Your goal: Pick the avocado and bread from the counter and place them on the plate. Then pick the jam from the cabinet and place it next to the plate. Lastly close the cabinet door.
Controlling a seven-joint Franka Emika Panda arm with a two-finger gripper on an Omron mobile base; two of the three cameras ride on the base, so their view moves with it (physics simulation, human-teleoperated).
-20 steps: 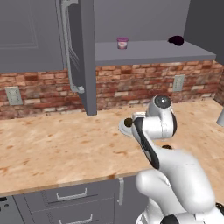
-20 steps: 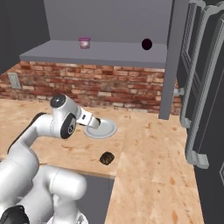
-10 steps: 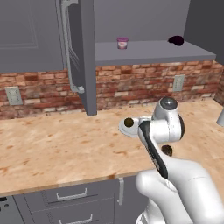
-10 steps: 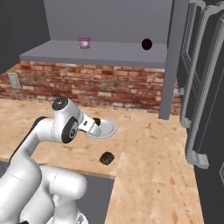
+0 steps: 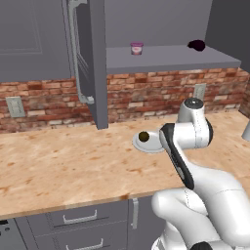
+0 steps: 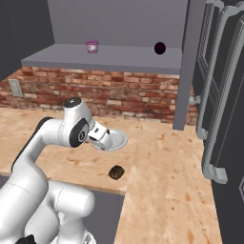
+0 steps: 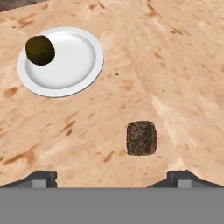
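The olive-green avocado lies on the far left part of the pale plate, and it shows on the plate in the left base view too. The mottled brown bread rests on the beige counter, apart from the plate and near the front edge. My gripper hovers above the counter, open and holding nothing, with the bread just ahead of the gap between its fingers, a little right of centre. The pink jam stands on the cabinet shelf. The cabinet door hangs open.
A black-maroon lump sits on the shelf to the right of the jam. The open door's bar handle juts out over the counter left of the plate. Another dark door stands open on the right. A brick wall backs the counter.
My hand has swung away from above the plate, toward the counter's front edge and the bread. The avocado stays on the plate.
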